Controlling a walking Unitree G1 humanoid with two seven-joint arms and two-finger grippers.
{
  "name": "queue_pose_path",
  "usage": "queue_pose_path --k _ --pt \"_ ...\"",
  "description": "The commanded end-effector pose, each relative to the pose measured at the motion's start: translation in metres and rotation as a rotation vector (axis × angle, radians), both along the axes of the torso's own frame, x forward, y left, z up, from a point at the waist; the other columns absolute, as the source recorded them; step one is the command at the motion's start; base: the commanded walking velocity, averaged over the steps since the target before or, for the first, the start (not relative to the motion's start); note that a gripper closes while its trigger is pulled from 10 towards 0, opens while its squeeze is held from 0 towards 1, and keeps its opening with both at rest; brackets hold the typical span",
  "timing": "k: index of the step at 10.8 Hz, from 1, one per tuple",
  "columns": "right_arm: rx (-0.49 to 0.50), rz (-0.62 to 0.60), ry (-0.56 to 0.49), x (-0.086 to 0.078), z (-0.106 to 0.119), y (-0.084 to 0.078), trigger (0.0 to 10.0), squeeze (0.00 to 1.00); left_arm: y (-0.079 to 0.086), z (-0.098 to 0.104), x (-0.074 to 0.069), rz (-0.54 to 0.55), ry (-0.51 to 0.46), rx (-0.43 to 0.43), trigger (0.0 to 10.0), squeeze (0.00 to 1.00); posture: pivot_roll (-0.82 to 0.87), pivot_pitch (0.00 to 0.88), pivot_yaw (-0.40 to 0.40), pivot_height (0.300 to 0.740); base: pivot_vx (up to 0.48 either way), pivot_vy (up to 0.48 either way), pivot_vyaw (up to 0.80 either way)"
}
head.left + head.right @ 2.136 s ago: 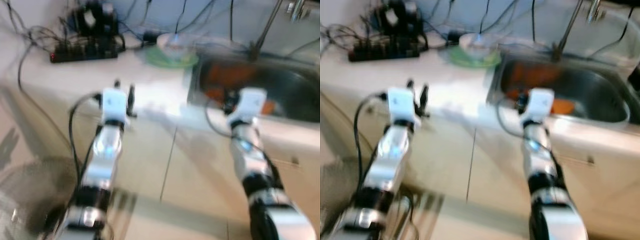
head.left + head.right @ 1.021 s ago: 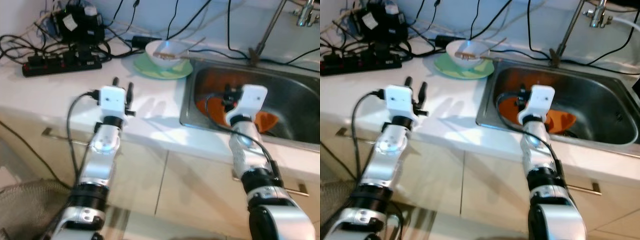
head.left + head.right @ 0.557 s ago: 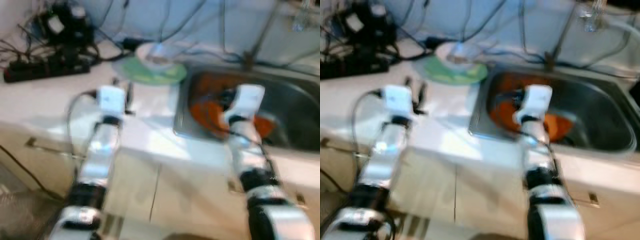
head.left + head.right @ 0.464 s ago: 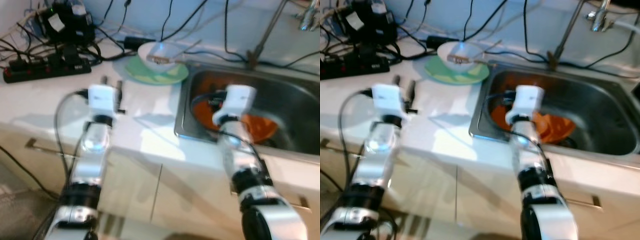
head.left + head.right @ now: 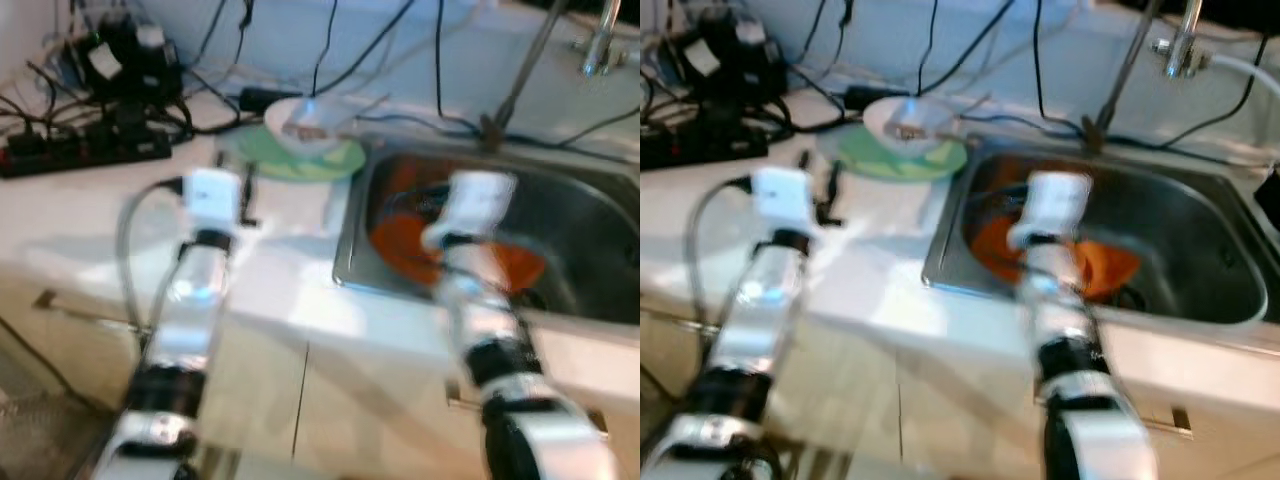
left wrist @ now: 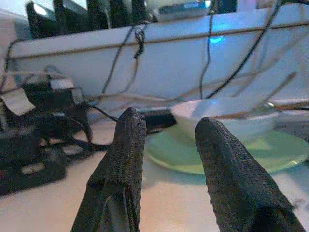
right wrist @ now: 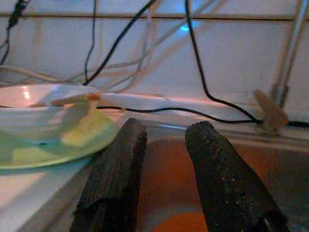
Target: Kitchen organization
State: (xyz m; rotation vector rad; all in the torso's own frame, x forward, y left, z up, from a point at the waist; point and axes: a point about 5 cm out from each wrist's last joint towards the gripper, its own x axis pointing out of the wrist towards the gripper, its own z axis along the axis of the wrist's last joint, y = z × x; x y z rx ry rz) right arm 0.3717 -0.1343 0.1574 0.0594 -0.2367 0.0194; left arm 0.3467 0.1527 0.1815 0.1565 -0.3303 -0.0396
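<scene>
A white bowl (image 5: 302, 118) with chopsticks across it sits on a pale green plate (image 5: 300, 156) at the back of the white counter, just left of the steel sink (image 5: 1200, 235). Orange dishes (image 5: 1095, 268) lie in the sink. My left gripper (image 5: 234, 172) hovers open over the counter, a short way in front of the plate. In the left wrist view the bowl (image 6: 227, 117) and plate (image 6: 217, 157) lie just past the fingers of this gripper (image 6: 169, 131). My right gripper (image 7: 166, 137) is open and empty above the sink's left part, over the orange dishes (image 7: 169, 166).
A black power strip (image 5: 85, 155), chargers and tangled cables crowd the counter's back left, and more cables run along the wall. A tap (image 5: 1185, 45) and a thin metal rod (image 5: 1120, 75) rise behind the sink. Cabinet doors (image 5: 260, 400) lie below the counter edge.
The camera has shifted and the picture is blurred. Both arms have reached slightly further over the counter and sink, and the left gripper is closer to the green plate. Both stay open.
</scene>
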Motion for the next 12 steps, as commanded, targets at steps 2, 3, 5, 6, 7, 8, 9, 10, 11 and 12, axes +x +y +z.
queue_pose_path --k 2,3,5,6,7,8,9,10,11,12 --pt "-0.004 -0.039 -0.013 0.002 0.005 -0.014 10.0 0.0 -0.012 0.006 0.001 -0.041 -0.017 -0.005 10.0 0.0 0.22 0.02 -0.064 0.725 0.309 0.0 0.0" --pt "-0.006 -0.04 -0.014 0.002 0.005 -0.014 10.0 0.0 -0.012 0.006 0.0 -0.042 -0.017 -0.005 10.0 0.0 0.22 0.023 -0.066 0.725 0.307 0.0 0.0" --pt "-0.011 -0.044 -0.009 0.001 0.004 -0.015 10.0 0.0 -0.012 0.006 0.0 -0.038 -0.014 -0.008 10.0 0.0 0.22 0.033 -0.067 0.725 0.309 0.0 0.0" --pt "-0.011 -0.044 -0.006 0.001 0.004 -0.015 10.0 0.0 -0.012 0.006 0.0 -0.049 -0.014 -0.009 10.0 0.0 0.22 0.035 -0.068 0.725 0.0 0.0 0.0" --pt "-0.01 -0.042 -0.004 0.001 0.004 -0.015 10.0 0.0 -0.013 0.005 0.0 -0.055 -0.008 -0.008 10.0 0.0 0.22 0.036 -0.067 0.725 0.0 0.0 0.0" --pt "-0.009 -0.041 -0.004 0.001 0.003 -0.014 10.0 0.0 -0.013 0.004 0.0 -0.056 0.001 -0.004 10.0 0.0 0.22 0.039 -0.066 0.725 0.0 0.0 0.0" --pt "-0.008 -0.042 -0.004 0.001 0.004 -0.014 10.0 0.0 -0.013 0.007 0.003 -0.08 0.025 -0.056 10.0 0.0 0.22 0.04 -0.066 0.725 0.0 0.0 0.0" --pt "-0.008 -0.044 -0.003 0.002 0.003 -0.014 10.0 0.0 -0.012 0.014 0.007 -0.103 0.041 -0.098 10.0 0.0 0.22 0.04 -0.064 0.725 0.0 0.0 0.0" --pt "-0.01 -0.048 -0.001 0.002 0.003 -0.015 10.0 0.0 -0.007 0.021 0.013 -0.102 0.064 -0.108 10.0 0.0 0.22 0.041 -0.057 0.725 0.0 0.0 0.0" --pt "-0.009 -0.052 -0.002 0.001 0.003 -0.015 10.0 0.0 -0.005 0.026 0.018 -0.103 0.075 -0.128 10.0 0.0 0.22 0.043 -0.053 0.725 0.0 0.0 0.0"
